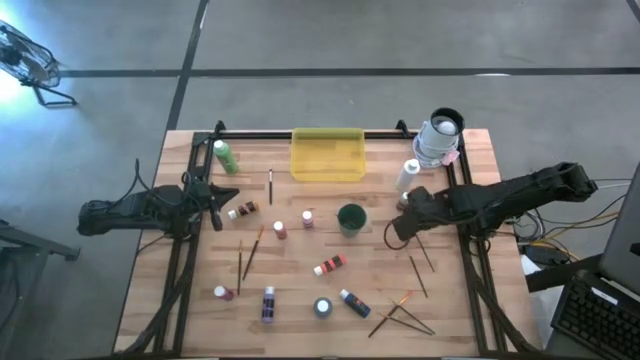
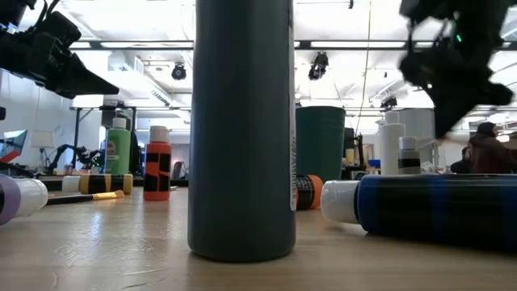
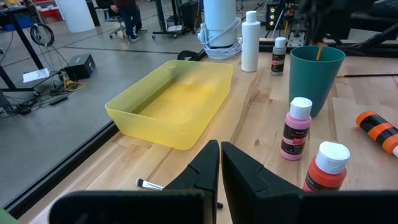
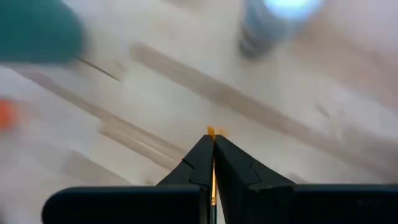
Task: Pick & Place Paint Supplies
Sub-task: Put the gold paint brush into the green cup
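left arm (image 1: 140,212): matte black, jointed, thin black cables along it | right arm (image 1: 500,197): matte black, bulkier links, looping black cable | left claw (image 3: 219,163): two black wedge-shaped fingers | right claw (image 4: 213,154): same black tapered fingers

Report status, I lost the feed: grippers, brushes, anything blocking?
Right gripper shut on a paintbrush, beside the green cup. Left gripper shut, empty, near the yellow tray. Bottles and brushes scattered; nothing blocking.
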You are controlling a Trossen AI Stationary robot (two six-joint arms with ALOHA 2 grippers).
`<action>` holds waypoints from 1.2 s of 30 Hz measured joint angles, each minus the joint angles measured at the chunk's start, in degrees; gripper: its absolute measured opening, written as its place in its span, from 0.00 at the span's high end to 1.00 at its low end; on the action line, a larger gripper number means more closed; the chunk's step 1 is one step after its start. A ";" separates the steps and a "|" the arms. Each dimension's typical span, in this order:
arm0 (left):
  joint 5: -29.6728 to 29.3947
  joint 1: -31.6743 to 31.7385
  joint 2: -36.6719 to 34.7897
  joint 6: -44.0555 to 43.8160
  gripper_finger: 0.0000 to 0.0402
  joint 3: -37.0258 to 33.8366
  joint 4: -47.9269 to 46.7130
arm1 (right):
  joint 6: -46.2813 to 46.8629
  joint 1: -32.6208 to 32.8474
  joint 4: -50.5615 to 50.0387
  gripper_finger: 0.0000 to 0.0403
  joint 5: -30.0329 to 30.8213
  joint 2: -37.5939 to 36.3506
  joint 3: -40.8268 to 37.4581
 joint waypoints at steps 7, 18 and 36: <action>0.00 0.00 0.01 -0.01 0.94 0.00 0.02 | -13.38 0.02 -0.31 0.98 10.73 -0.64 10.13; -0.02 0.00 0.00 0.00 0.94 0.00 0.02 | -36.08 -0.02 6.96 0.98 22.31 2.30 25.24; -0.02 0.00 0.00 0.00 0.94 0.00 0.02 | -61.47 0.06 37.21 0.98 16.60 5.28 26.61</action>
